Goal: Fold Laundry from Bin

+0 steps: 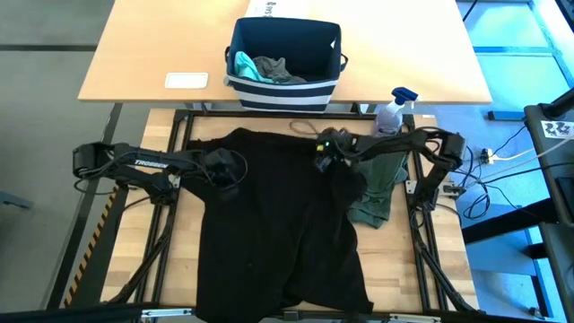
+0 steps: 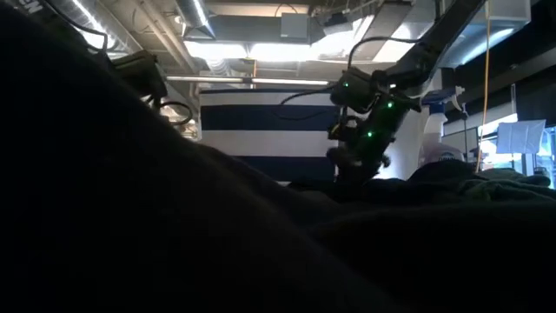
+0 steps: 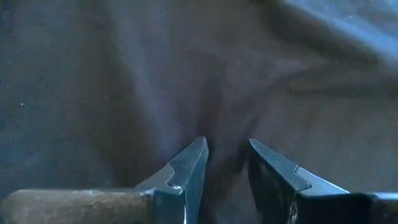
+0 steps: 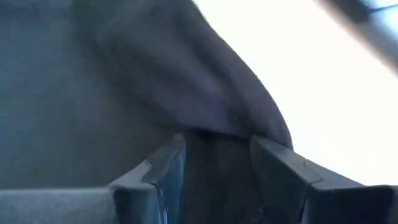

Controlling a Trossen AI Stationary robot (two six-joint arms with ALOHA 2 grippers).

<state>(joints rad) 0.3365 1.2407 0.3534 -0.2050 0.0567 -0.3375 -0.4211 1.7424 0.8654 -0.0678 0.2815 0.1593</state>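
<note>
Your left gripper (image 1: 226, 170) is part open over black shirt (image 1: 278, 233) at 9 o'clock edge; right gripper (image 1: 325, 154) is part open at 2 o'clock. Shirt runs 12-to-6.

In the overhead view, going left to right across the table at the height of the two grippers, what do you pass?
left gripper on the black T-shirt → right gripper at the shirt's other shoulder → olive-green piece

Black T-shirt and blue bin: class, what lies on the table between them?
In the high view, a strip of table frame separates the black T-shirt from the blue bin; a thin tan cord loop lies there.
</note>
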